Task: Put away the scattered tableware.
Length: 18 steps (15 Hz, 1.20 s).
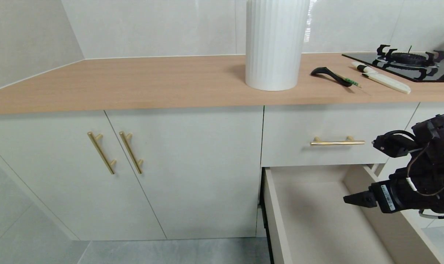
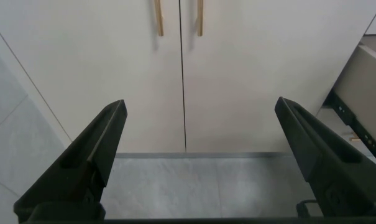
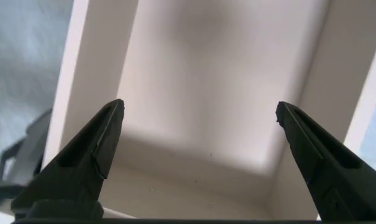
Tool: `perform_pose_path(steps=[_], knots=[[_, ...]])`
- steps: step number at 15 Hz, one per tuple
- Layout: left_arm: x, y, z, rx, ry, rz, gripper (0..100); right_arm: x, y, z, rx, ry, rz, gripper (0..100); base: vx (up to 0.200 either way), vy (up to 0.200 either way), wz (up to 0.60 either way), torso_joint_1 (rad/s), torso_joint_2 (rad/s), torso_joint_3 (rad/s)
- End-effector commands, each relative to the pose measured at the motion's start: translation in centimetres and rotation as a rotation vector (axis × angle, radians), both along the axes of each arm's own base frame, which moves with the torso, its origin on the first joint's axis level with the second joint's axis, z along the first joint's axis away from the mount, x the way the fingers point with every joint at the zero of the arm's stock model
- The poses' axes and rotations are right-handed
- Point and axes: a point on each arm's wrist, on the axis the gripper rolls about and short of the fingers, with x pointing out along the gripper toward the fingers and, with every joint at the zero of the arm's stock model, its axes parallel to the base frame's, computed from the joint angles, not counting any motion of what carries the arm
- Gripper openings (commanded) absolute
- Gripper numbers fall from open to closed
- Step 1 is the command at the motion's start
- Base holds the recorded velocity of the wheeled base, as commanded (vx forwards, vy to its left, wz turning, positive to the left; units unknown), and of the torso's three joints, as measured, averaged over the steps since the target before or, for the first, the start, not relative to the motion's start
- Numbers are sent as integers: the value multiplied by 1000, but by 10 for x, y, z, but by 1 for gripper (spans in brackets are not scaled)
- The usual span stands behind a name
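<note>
While the right hand (image 3: 198, 109) is hanging spread wide over the open drawer (image 1: 276, 220), holding nothing, we are looking at the tableware lying up on the counter (image 1: 152, 84). A black utensil (image 1: 330, 75) with a thin handle is resting there, and a long white utensil (image 1: 381, 77) is lying just beside it, both between the tall white ribbed vase (image 1: 273, 44) and the stove (image 1: 409, 60). We are judging both pieces light, stiff and low-lying, so a nudge is likely sending them sliding on the smooth wood. We are favouring a pinch across each handle near its middle, closing in from either side. The white one is looking slick. The left hand (image 2: 200, 104) is gaping wide and empty too, facing the cabinet doors (image 2: 256, 74).
</note>
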Motion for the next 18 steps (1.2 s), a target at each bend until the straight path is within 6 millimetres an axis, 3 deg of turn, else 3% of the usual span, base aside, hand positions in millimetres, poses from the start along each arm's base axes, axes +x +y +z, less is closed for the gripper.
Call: perform_pose_path(steps=[1, 15, 18], knots=[[0, 0, 0, 0, -1, 1, 100, -8, -2, 8, 18, -33, 3, 100, 0, 0, 0, 0, 0, 0], [0, 0, 0, 0, -1, 1, 100, -9, -3, 18, 47, -138, -3, 100, 0, 0, 0, 0, 0, 0], [0, 0, 0, 0, -1, -1, 100, -9, -4, 17, 45, -135, -2, 100, 0, 0, 0, 48, -224, -217]])
